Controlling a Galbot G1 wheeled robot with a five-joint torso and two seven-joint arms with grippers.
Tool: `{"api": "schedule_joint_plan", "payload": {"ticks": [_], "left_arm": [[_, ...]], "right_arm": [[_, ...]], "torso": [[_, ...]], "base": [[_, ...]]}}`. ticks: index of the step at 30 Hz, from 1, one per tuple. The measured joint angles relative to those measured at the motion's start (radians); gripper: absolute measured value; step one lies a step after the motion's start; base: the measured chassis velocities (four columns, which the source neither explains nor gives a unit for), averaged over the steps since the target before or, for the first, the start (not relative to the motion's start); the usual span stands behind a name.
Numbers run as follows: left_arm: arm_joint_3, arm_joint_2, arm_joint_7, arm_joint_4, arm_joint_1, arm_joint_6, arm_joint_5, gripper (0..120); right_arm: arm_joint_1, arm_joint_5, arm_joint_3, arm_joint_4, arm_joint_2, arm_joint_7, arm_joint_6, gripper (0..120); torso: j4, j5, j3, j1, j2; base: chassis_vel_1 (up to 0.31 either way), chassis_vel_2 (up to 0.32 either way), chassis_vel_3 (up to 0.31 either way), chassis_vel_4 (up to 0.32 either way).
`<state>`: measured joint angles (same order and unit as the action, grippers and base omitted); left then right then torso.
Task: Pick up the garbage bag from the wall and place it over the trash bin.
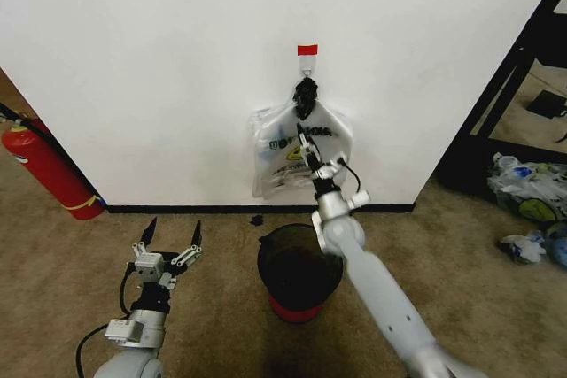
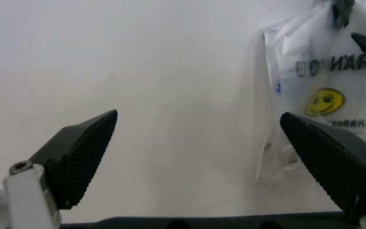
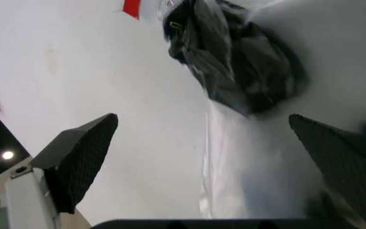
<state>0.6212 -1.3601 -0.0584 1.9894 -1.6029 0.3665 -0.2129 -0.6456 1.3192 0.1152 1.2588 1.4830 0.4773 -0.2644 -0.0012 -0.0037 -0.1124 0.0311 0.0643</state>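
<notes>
Right pincer (image 1: 306, 145), fingers spread wide, reaches up against one garbage bag (image 1: 275, 152) hanging on the wall (image 1: 177, 59), its lettering too blurred to read. One trash bin (image 1: 299, 267) stands below it; left pincer (image 1: 173, 235) hovers wide open, well aside.

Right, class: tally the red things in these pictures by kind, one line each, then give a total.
Red fire extinguisher: 1
Red tape pieces on the wall: 2
Red base of the trash bin: 1
Total: 4

Clear garbage bag (image 1: 285, 150), yellow smiley; white wall (image 1: 177, 59); black mesh trash bin (image 1: 299, 270)
</notes>
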Motion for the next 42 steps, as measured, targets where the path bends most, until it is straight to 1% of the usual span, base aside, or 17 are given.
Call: {"api": "schedule_joint_plan", "payload": {"ticks": [4,9,13,14,16,17,20,23,24,31,32,36,42], "left_arm": [[0.000,0.000,0.001,-0.004,0.005,0.000,0.000,100],[-0.005,0.002,0.001,-0.016,0.017,-0.002,0.002,100],[-0.012,0.003,0.001,-0.027,0.024,-0.003,0.005,100],[-0.013,0.003,0.001,-0.030,0.026,-0.003,0.006,100],[-0.014,0.005,0.001,-0.033,0.027,-0.003,0.006,100],[-0.014,0.005,0.001,-0.033,0.027,-0.003,0.006,100],[-0.012,0.010,0.001,-0.035,0.028,-0.003,0.005,100],[-0.009,0.014,0.002,-0.036,0.027,-0.003,0.003,100],[-0.009,0.014,0.002,-0.036,0.027,-0.003,0.003,100],[-0.011,0.013,0.003,-0.045,0.029,0.000,0.001,100],[-0.011,0.013,0.003,-0.045,0.029,0.000,0.001,100],[-0.015,0.010,0.002,-0.050,0.030,0.002,0.002,100],[-0.017,0.009,0.002,-0.050,0.031,0.002,0.004,100]], "right_arm": [[0.030,-0.011,0.011,-0.048,0.016,0.002,0.004,100],[0.043,-0.021,0.022,-0.083,0.016,0.018,0.009,97],[0.045,-0.022,0.025,-0.090,0.014,0.037,0.013,84],[0.048,-0.023,0.027,-0.093,0.015,0.043,0.014,77],[0.051,-0.026,0.029,-0.096,0.018,0.045,0.015,72],[0.051,-0.026,0.029,-0.096,0.018,0.045,0.015,72],[0.060,-0.033,0.034,-0.103,0.025,0.046,0.015,56],[0.066,-0.044,0.037,-0.114,0.026,0.046,0.015,45],[0.066,-0.044,0.037,-0.114,0.026,0.046,0.015,45],[0.058,-0.071,0.041,-0.108,0.020,0.046,0.012,15],[0.058,-0.071,0.041,-0.108,0.020,0.046,0.012,15],[0.051,-0.077,0.047,-0.095,0.008,0.042,0.009,0],[0.034,-0.086,0.050,-0.077,-0.012,0.040,0.006,0]], "torso": [[0.0000,0.0001,0.000,0.000,0.000],[-0.0004,0.0003,0.000,0.000,0.000],[-0.0003,0.0002,0.000,0.000,0.000],[-0.0003,0.0002,0.000,0.000,0.000],[-0.0003,0.0002,0.000,0.000,0.000],[-0.0003,0.0002,0.000,0.000,0.000],[-0.0001,0.0002,0.000,0.000,0.000],[-0.0001,0.0002,0.000,0.000,0.000],[-0.0001,0.0002,0.000,0.000,0.000],[-0.0001,0.0003,0.000,0.000,0.000],[-0.0001,0.0003,0.000,0.000,0.000],[-0.0002,0.0002,0.000,0.000,0.000],[-0.0002,0.0003,0.000,0.000,0.000]], "base": [[0.000,0.000,0.000,0.000],[0.000,0.000,0.000,0.000],[0.000,0.000,0.000,0.000],[0.000,0.000,0.000,0.000],[0.000,0.000,0.000,0.000],[0.000,0.000,0.000,0.000],[0.000,0.000,0.000,0.000],[0.000,0.000,0.000,0.000],[0.000,0.000,0.000,0.000],[0.000,0.000,0.000,0.000],[0.000,0.000,0.000,0.000],[0.000,0.000,0.000,0.000],[0.000,0.000,0.000,0.000]]}}
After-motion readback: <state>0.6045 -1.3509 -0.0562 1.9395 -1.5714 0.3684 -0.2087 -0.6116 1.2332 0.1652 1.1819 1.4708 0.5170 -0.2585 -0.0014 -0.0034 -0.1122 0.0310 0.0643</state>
